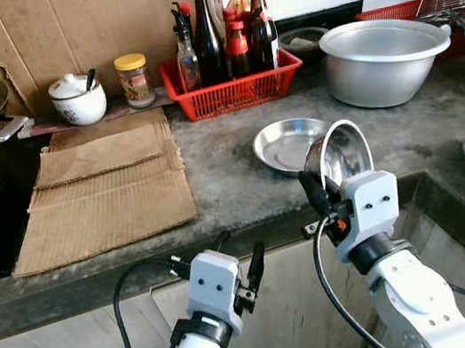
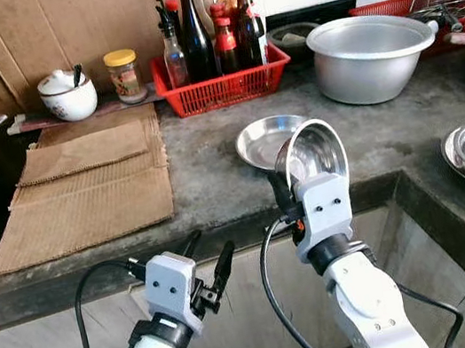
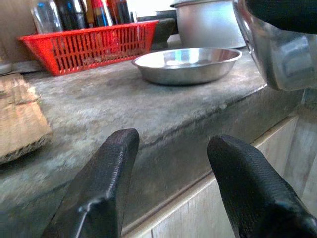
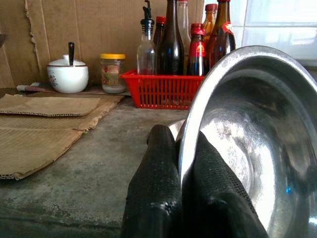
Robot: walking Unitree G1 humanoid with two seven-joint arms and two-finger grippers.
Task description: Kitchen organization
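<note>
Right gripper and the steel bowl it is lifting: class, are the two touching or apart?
Touching. In the right wrist view the right gripper has one black finger either side of the steel bowl rim, pinching it with no gap.

Grey stone counter [image 1: 213, 168]: cardboard sheets [image 1: 103, 183], red basket [image 1: 231, 91], steel dish [image 1: 286, 145], big pot [image 1: 380, 62].

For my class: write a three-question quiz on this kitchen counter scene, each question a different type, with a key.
1. True or false: the right gripper holds a steel bowl by its rim.
2. The left gripper's fingers are: A open, B shut on a jar, C shut on a bottle.
3. Fill in: the bottles stand in a red ____.

Key: 1 true; 2 A; 3 basket.
</note>
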